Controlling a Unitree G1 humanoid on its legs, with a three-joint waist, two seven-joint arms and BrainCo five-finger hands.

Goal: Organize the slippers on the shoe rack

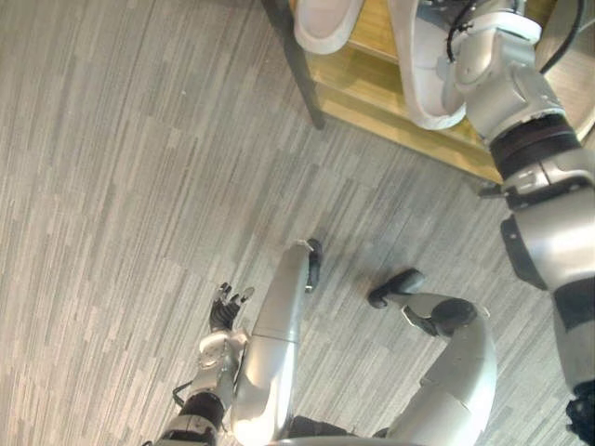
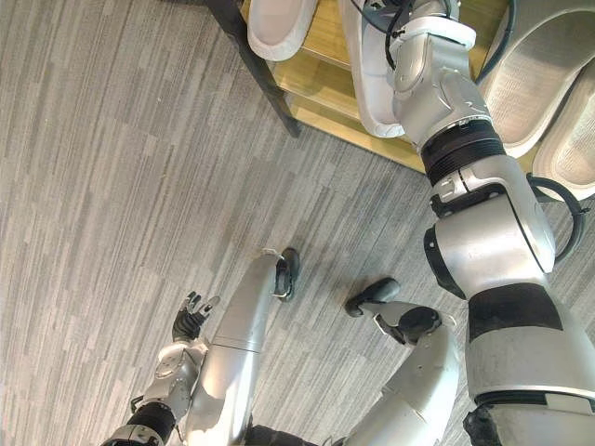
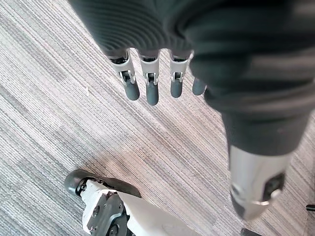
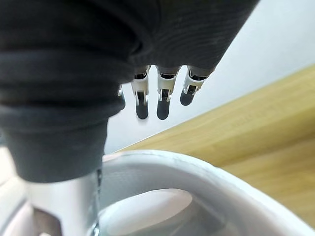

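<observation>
Grey carpet [image 1: 112, 139]; wooden shoe rack [image 1: 367, 84] at 1 o'clock bears white slippers [image 1: 325, 23], with more slippers [image 2: 548, 84] at 2 o'clock in the right eye view. Left hand [image 1: 223, 314] and right hand [image 4: 165, 101]: fingers straight, empty.

White slippers [image 1: 416, 65]; shoe rack [image 1: 367, 88] light wood, dark frame; floor [image 1: 139, 167] grey, finely streaked.

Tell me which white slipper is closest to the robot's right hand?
The white slipper under the right arm: the right hand is right at its strap. The other white slipper lies clear, beside the rack's dark post.
</observation>
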